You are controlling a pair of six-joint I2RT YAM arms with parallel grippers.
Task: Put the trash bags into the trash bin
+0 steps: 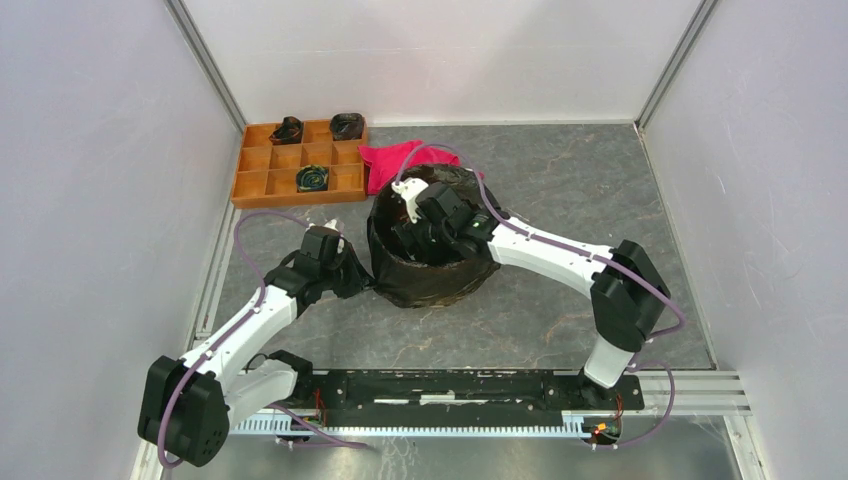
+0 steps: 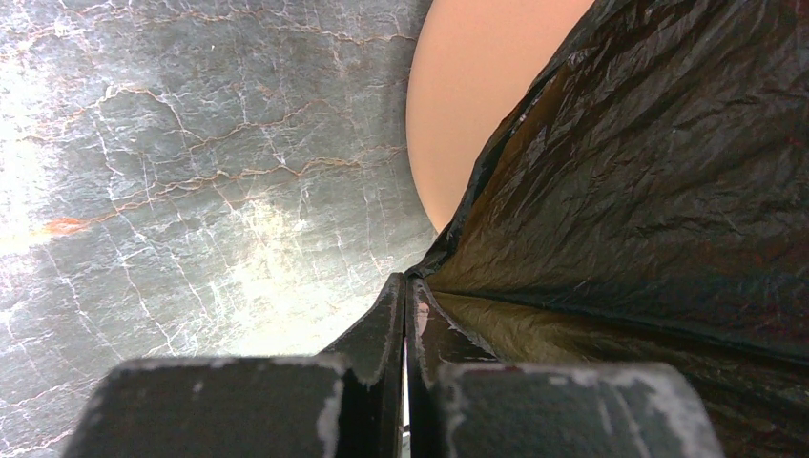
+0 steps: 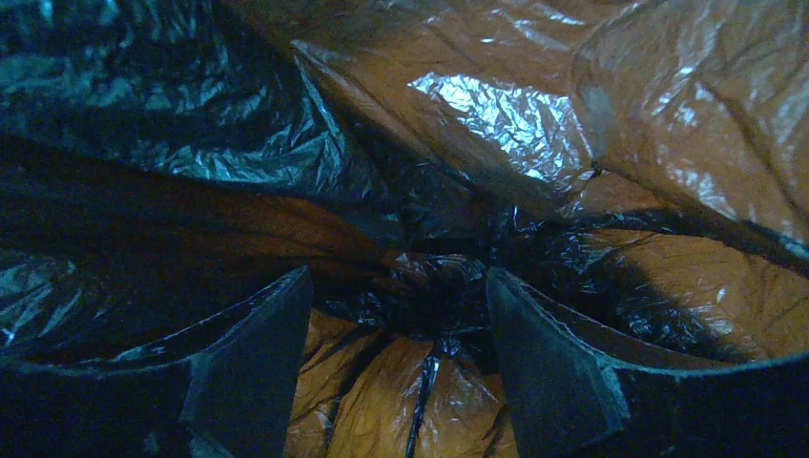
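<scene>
Covering the trash bin (image 2: 477, 95), the trash bag (image 1: 432, 285) is draped over the rim and down the outer wall, mid-table. The left gripper (image 2: 405, 286) is clamped on a fold of the bag at the bin's left side. The right gripper (image 3: 396, 286) is inside the lined bin, jaws spread wide above bunched film. The orange tray (image 1: 262, 178) and red cloth (image 1: 390, 158) lie behind the bin.

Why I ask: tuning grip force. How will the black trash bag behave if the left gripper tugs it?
Probably floppy: the trash bag creases into sharp folds where the left gripper pinches it. Likely very light, as the film is thin enough for the orange trash bin to show through. Its glossy surface may slip under a hard tug.
</scene>
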